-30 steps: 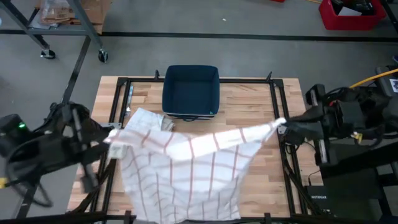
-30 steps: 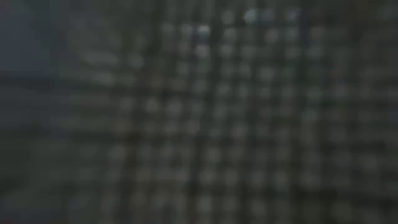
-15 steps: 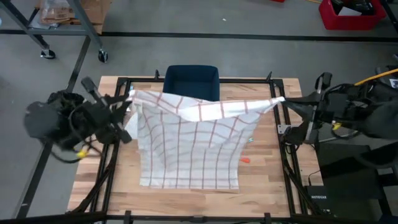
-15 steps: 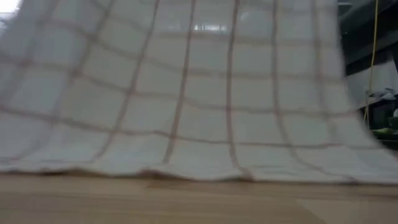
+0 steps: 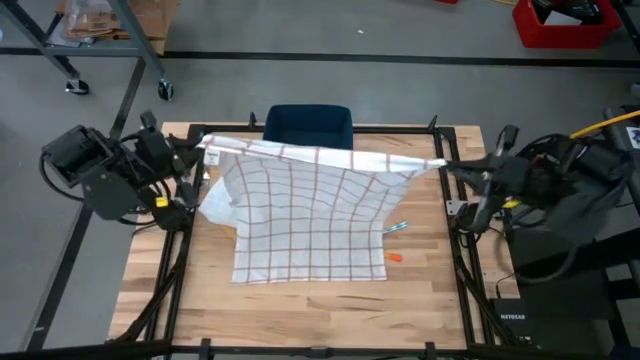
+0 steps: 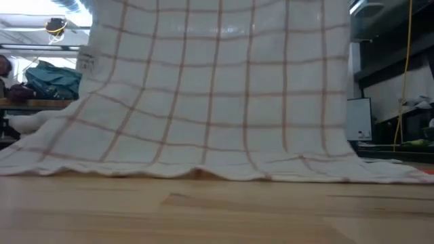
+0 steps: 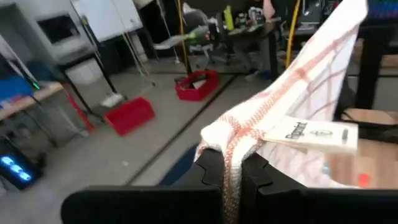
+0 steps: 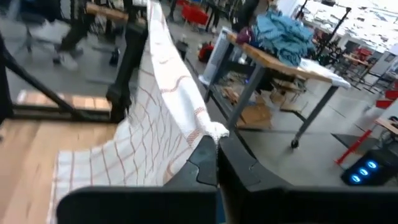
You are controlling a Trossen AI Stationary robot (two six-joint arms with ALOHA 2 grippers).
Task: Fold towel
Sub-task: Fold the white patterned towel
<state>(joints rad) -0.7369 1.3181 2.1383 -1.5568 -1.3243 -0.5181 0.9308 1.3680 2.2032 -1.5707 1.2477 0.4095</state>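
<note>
While held taut, towel point(image 5: 310, 215) spans left-right

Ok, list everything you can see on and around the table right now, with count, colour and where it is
Towel: one, white with red checks, top edge held up between the two grippers, lower edge lying on the table.
Bin: one, dark blue, at the far edge of the table, partly hidden behind the towel.
Small orange thing: one, on the table beside the towel's near right corner; too small to identify.
Small teal thing: one, on the table just by the towel's right edge; also too small to identify.
Table: one, light wood with a black frame.
Red crate: one, on the floor beyond the table's far right.
Left gripper: shut on the towel's far left corner.
Right gripper: shut on the towel's far right corner.
</note>
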